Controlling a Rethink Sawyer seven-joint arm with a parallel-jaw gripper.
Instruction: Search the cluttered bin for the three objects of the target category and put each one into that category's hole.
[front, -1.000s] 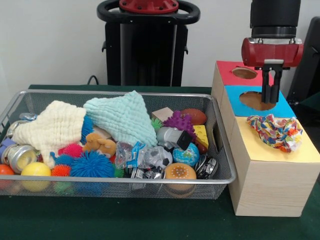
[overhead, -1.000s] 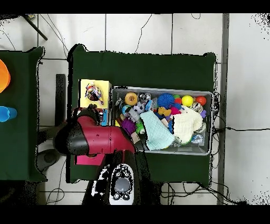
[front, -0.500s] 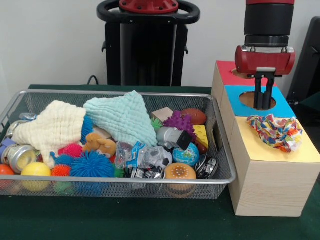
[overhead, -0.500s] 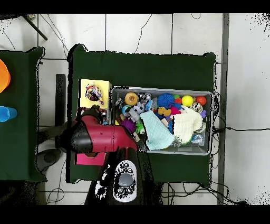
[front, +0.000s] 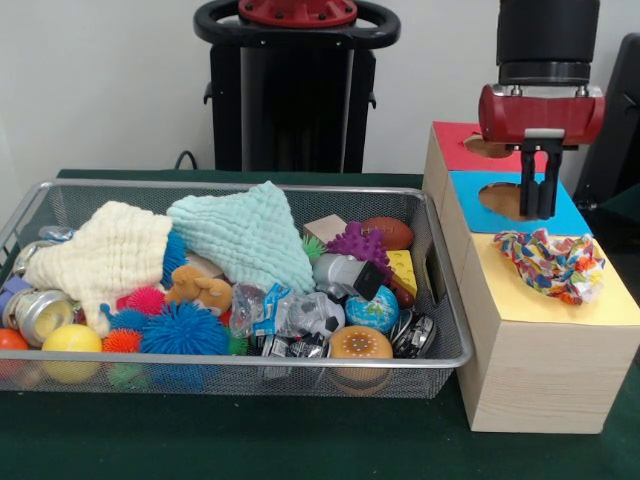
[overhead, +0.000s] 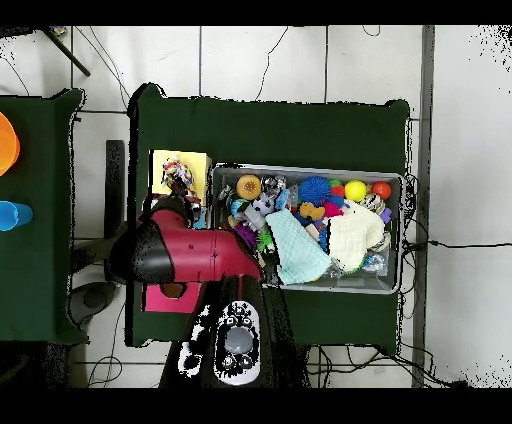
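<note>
Bin (front: 440, 352): fine wire mesh, metal, dull silver sheen. Box (front: 535, 375) under the pincer (front: 538, 197): pale unfinished wood, top faced in matt coloured paper. Crumpled wrapper (front: 553, 262) just below pincer: printed, creased. Cloths (front: 240, 238), well to its side: soft waffle-textured fabric. Spiky balls (front: 182, 330): rubbery. Surface (front: 250, 440): dark green matt cloth.

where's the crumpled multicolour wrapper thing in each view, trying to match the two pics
Front view: the crumpled multicolour wrapper lies on the yellow panel of the wooden box, at the picture's right, nearer the camera than the blue panel.
Overhead view: the same wrapper lies on the yellow panel at the picture's left, just left of the mesh bin.
Shared landmark: the mesh bin right beside the box.
</note>
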